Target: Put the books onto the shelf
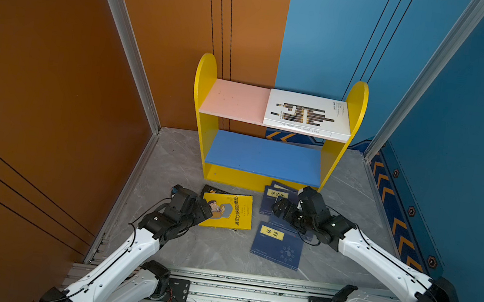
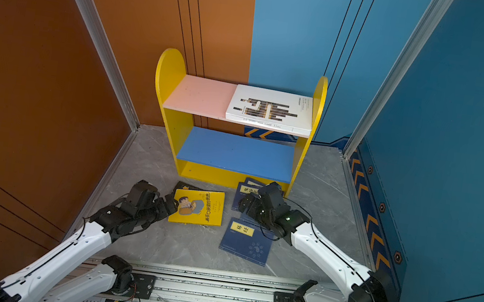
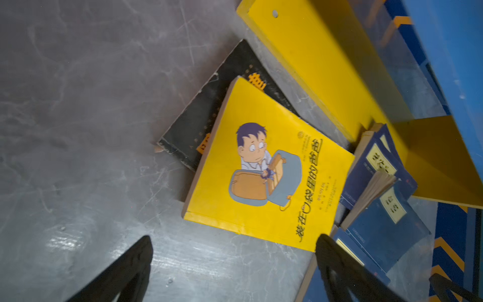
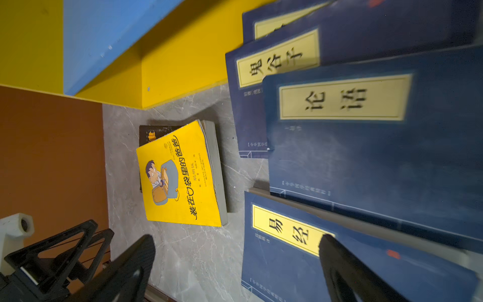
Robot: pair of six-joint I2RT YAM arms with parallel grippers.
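The left claw (image 3: 232,261), fingers spread wide and holding nothing, hangs low over the grey table (image 1: 215,249) with the yellow book (image 1: 228,212) just ahead of its tips. The book lies flat and face up, its cover showing a cartoon man peering into a bag, and it overlaps a black book (image 1: 213,190) with yellow characters that juts out from under its far corner. The right claw (image 4: 235,261), likewise gaping and empty, hovers above the navy books (image 1: 266,205), thin volumes with pale yellow title labels fanned over one another. One finger (image 4: 347,269) crosses the navy book nearest the arm's base (image 1: 277,245), though it does not touch the cover. Well beyond both claws stands the yellow-sided shelf (image 1: 204,89), where the large white book (image 1: 307,114) with dark bars lies flat on the pink upper board (image 1: 234,100), at the end nearer the right claw.
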